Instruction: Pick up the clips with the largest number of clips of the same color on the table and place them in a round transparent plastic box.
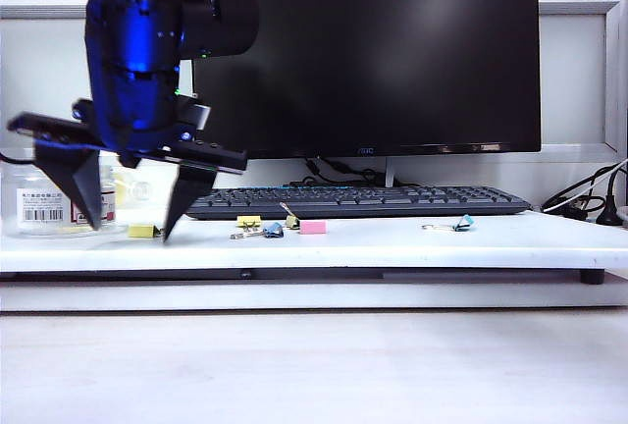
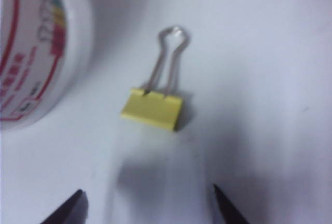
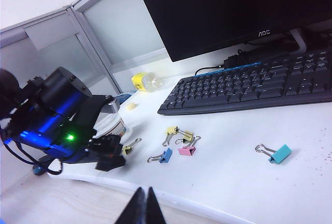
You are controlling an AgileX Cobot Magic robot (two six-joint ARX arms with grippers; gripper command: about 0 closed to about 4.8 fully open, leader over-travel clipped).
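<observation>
at the exterior view's left the left gripper [image 1: 130, 218], jaws wide and empty, straddles a yellow clip [image 2: 152, 110] beside the round transparent plastic box [image 1: 39, 203], likely needing descent and closing; right gripper [image 3: 144, 207] jaws shut, idle.

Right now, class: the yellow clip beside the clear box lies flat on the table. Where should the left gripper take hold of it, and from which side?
Grip the yellow clip by its folded yellow body, coming straight down from above with the open left gripper. The body lies flat, and its thin wire handles offer little to pinch. The right gripper stays shut, far off.
</observation>
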